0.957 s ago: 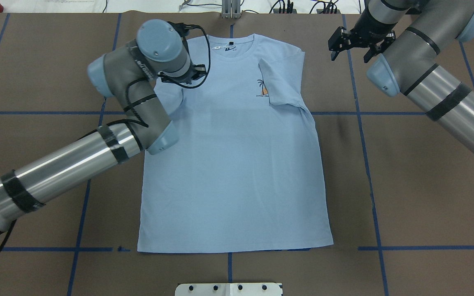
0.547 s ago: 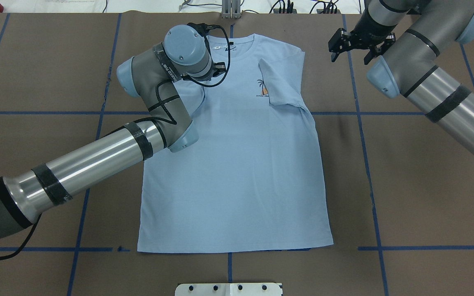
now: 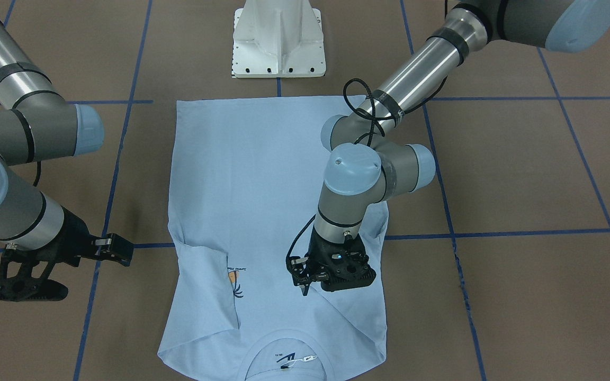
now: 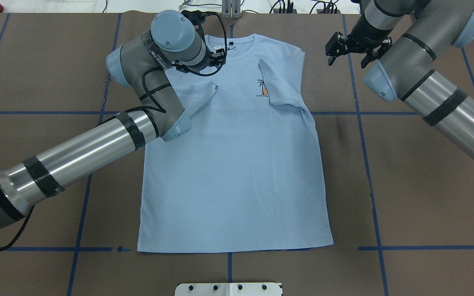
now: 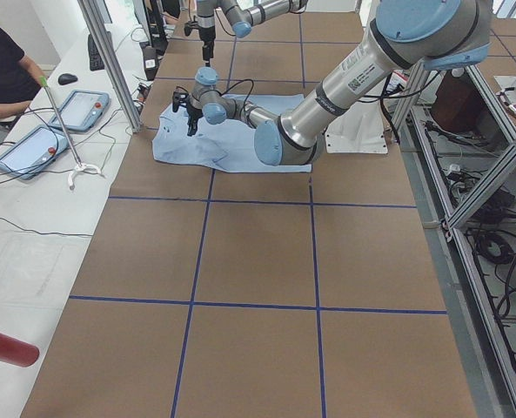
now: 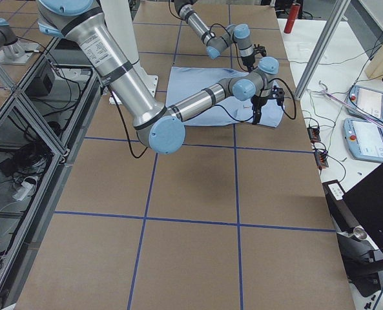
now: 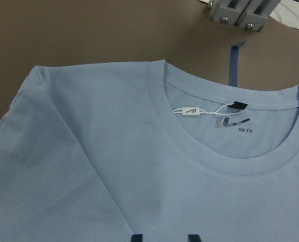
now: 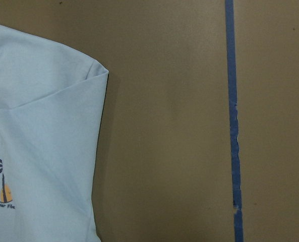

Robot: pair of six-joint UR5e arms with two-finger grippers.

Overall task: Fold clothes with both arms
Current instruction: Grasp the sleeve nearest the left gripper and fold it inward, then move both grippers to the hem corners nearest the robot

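The pale blue T-shirt (image 4: 237,172) lies flat on the brown table, collar (image 7: 189,166) with its white tag (image 7: 189,111) at the far edge. Both sleeves lie folded inward; the one on the right arm's side (image 4: 280,82) partly covers the palm print (image 4: 263,87). My left gripper (image 3: 318,283) hovers just over the chest below the collar, open, its two dark fingertips (image 7: 135,237) apart with nothing between them. My right gripper (image 4: 347,57) hangs open over bare table beside the shirt's shoulder (image 8: 96,73), holding nothing.
The white pedestal base (image 3: 278,42) stands at the hem end. Blue tape lines (image 8: 232,126) cross the table. A metal fixture (image 4: 231,10) and cables sit past the collar. A person (image 5: 1,70) sits at a side table with tablets; a red cylinder (image 5: 5,347) lies there.
My left arm swung right and then toward the collar. The sleeve on its side now lies folded in on the shirt body. The right gripper barely shifted.
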